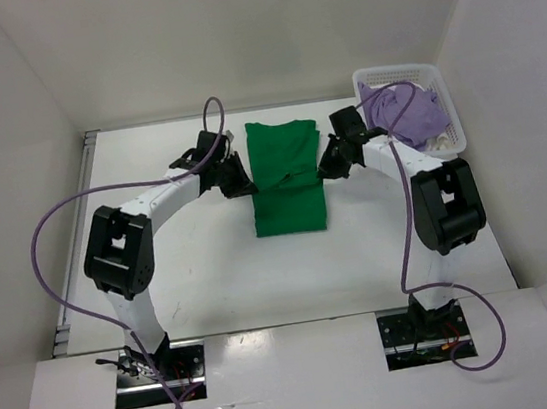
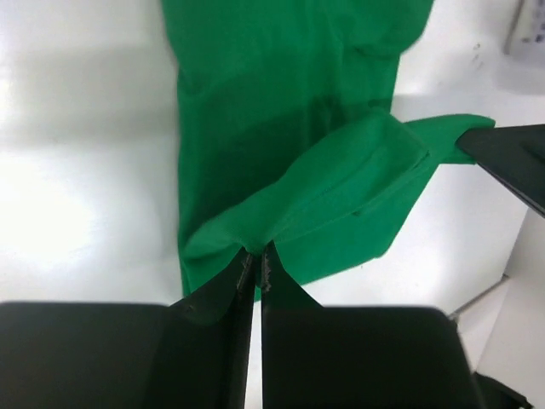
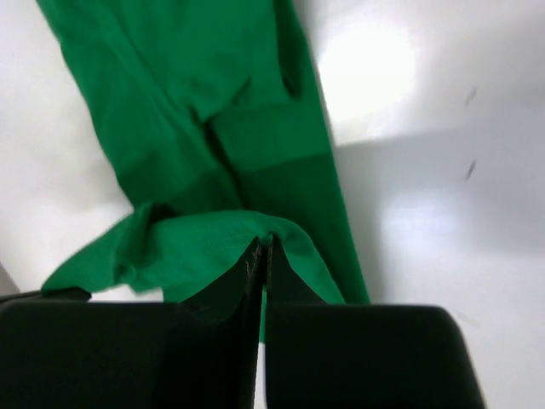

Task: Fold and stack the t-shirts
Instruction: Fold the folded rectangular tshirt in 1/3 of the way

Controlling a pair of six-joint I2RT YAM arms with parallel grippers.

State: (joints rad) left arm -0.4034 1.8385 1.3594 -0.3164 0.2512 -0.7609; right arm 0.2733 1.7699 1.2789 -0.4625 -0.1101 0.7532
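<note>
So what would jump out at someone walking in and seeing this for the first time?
The bright green shirt, folded narrow, lies in the middle of the white table. The left gripper and right gripper each pinch one of its side edges, holding a fold of cloth up between them. At the far right corner, a purple shirt sits bunched in a white basket.

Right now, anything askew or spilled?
Nothing spilled or damaged. The green t-shirt is mid-fold, left gripper and right gripper each shut on an edge. The lavender t-shirt sits bunched in the basket, lying inside its rim.
</note>
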